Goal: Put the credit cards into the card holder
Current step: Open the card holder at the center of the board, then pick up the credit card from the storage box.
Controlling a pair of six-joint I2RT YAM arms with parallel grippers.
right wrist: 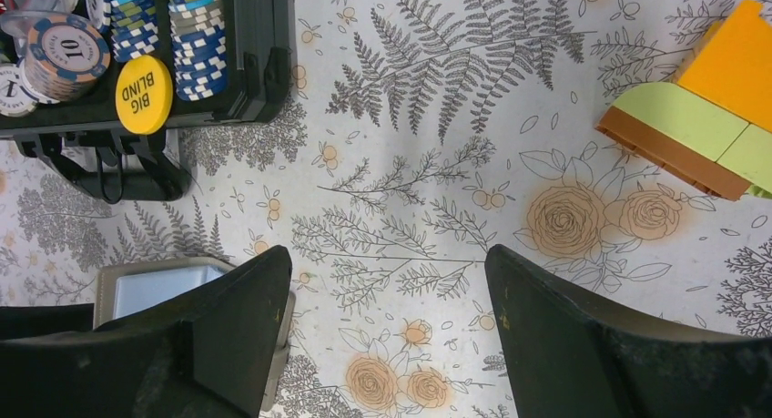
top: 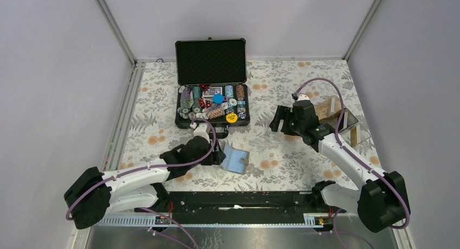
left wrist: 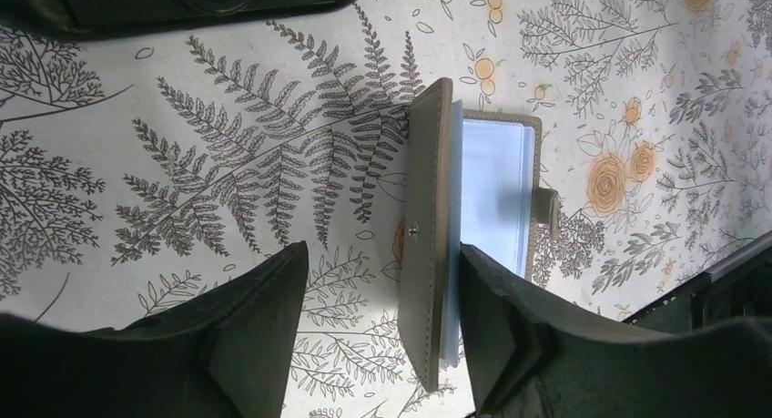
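Observation:
The card holder (top: pixel 234 160) lies open on the floral table in front of the chip case. In the left wrist view its grey flap (left wrist: pixel 428 245) stands on edge beside the light blue panel (left wrist: pixel 496 186). My left gripper (left wrist: pixel 380 254) is open and straddles that flap, whose inner side lies close to the right finger (left wrist: pixel 519 336). My right gripper (right wrist: pixel 387 254) is open and empty over bare table. Toy blocks lie together at its upper right: an orange one (right wrist: pixel 733 58), a light green one (right wrist: pixel 683 117) and a brownish one beneath. The holder's corner (right wrist: pixel 155 286) shows at lower left.
The open black chip case (top: pixel 211 91) stands at the back, its chips and a yellow "BIG BLIND" chip (right wrist: pixel 144 95) inside. A clear brownish acrylic box (top: pixel 347 124) sits at the right beside the right arm. Walls enclose the table on three sides.

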